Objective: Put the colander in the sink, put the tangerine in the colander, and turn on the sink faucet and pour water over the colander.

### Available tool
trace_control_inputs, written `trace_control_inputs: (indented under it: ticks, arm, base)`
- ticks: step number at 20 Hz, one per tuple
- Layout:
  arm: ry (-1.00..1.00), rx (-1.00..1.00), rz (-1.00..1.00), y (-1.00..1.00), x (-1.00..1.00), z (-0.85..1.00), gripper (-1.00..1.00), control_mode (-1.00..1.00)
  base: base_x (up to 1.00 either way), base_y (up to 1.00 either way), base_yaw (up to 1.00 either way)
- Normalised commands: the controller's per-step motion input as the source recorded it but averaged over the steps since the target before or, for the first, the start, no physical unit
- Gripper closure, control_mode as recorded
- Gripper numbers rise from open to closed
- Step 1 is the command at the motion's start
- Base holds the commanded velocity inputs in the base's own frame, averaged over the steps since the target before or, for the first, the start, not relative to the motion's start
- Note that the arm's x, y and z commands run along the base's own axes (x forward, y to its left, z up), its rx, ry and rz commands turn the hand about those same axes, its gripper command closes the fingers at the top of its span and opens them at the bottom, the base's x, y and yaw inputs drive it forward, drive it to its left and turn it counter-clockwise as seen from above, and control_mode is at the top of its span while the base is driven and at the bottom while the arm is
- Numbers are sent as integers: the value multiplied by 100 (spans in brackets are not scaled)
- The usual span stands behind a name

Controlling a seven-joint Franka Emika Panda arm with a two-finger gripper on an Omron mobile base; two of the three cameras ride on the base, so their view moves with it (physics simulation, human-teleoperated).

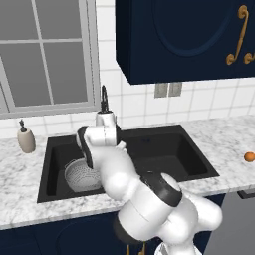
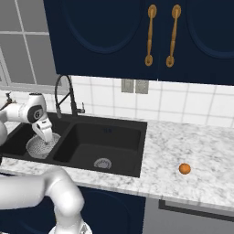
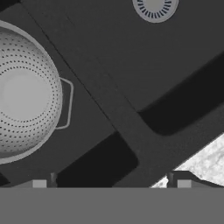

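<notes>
Sitting on the floor of the left basin of the sink [image 1: 194, 164], the colander [image 1: 82, 175] is resting upright with its perforated bowl facing up; in the right base view the colander [image 2: 42, 145] is lying at about nine o'clock from the silver drain [image 2: 103, 163] of the other basin. Hanging just above the colander's right rim, the hand [image 3: 111, 183] is showing its two dark fingertips [image 3: 38, 183] spread wide apart with nothing between them, and through the hand view the colander [image 3: 26, 94] is appearing at nine o'clock while the centre divider of the sink [image 3: 109, 109] is running diagonally across the middle. Lying alone on the marble counter [image 2: 201, 141], the tangerine [image 2: 184, 168] is staying well apart from the sink, at roughly three o'clock from it; in the left base view the tangerine [image 1: 249, 157] is sitting near the picture's right edge. Standing behind the divider at about twelve o'clock from the colander, the sink faucet [image 2: 66, 93] is arching its dark spout over the basins. Resting on the counter at ten o'clock from the sink, a beige soap dispenser [image 1: 25, 138] is standing upright below the window [image 1: 47, 55].
</notes>
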Motion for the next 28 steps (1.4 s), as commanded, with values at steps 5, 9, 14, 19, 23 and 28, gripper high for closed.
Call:
trace_control_inputs:
  ticks: [5, 9, 14, 19, 23, 28]
  arm:
    - [0, 0, 0, -46, -59, 70, -100, -100]
    - [-1, 4, -3, -76, -38, 46, -100, -100]
    - [-4, 14, 0, -41, -18, 25, -100, -100]
    - [-1, 5, 0, -82, -1, 52, -100, -100]
    - [2, -3, 0, -100, 8, 56, -100, -100]
    - [6, -20, 0, -100, 18, 27, -100, -100]
  base:
    - [0, 0, 0]
    - [0, 0, 0]
    - [0, 0, 0]
    - [0, 0, 0]
    - [0, 0, 0]
    - [0, 0, 0]
